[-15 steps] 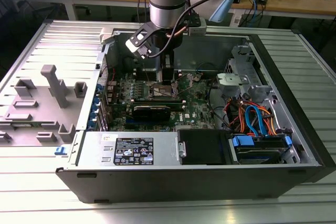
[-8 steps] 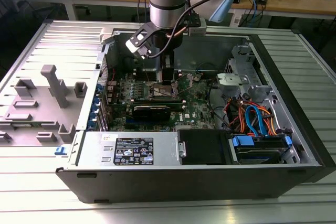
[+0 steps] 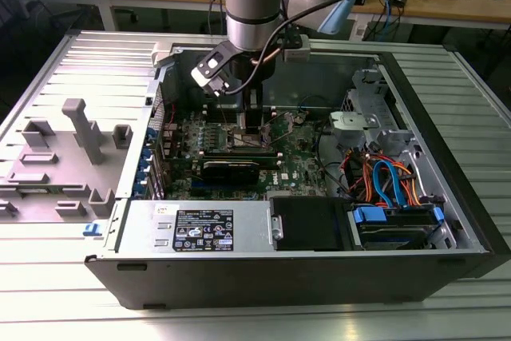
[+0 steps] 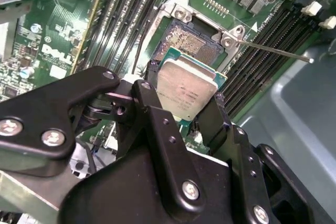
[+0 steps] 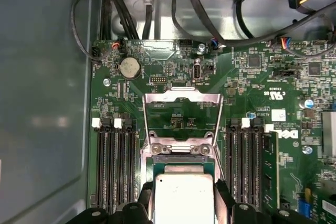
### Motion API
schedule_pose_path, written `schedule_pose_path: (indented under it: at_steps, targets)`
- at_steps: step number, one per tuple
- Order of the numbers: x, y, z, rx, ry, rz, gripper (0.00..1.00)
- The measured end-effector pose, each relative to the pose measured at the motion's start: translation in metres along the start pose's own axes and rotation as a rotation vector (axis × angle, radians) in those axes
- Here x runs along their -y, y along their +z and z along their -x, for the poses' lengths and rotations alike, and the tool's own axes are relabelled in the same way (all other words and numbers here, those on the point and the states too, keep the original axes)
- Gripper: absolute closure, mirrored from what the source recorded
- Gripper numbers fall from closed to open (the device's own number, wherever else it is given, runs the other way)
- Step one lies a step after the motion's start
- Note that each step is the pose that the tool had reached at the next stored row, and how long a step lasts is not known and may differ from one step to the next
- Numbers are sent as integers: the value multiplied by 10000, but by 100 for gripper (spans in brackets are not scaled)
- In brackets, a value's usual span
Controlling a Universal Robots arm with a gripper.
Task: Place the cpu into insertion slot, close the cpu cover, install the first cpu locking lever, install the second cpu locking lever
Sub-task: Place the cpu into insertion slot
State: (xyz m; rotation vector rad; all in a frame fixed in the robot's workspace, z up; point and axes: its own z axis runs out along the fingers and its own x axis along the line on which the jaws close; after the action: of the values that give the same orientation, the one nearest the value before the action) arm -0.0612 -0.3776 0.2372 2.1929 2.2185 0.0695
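While clamped edge to edge by the gripper (image 4: 184,100), the cpu (image 4: 186,90) lies flat between the jaws, silver top facing the wrist.

Location of the insertion slot (image 4: 190,41): under the held chip and reaching just ahead of it, away from the jaws, with its dark pinned centre showing past the chip's far edge. Chip edges look parallel to the slot's rim. Contact between chip and slot: cannot tell.

Status of the cpu cover (image 5: 181,96): swung open, standing beyond the slot on the side away from the gripper.
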Motion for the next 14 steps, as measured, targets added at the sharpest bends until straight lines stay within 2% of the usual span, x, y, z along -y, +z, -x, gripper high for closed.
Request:
schedule_pose_path:
  at_steps: [1, 3, 7, 9, 10, 11, 13, 14]
  targets:
    - [3, 17, -4, 1, 0, 1, 45]
    - [110, 88, -12, 2, -2, 0, 45]
    - [103, 188, -38, 26, 65, 1, 45]
    - [97, 218, -37, 102, 130, 1, 45]
    - [97, 235, -39, 193, 104, 0, 45]
    - [96, 237, -39, 225, 92, 0, 45]
    - [101, 237, -39, 237, 93, 58, 45]
    - [106, 238, -39, 237, 91, 163, 45]
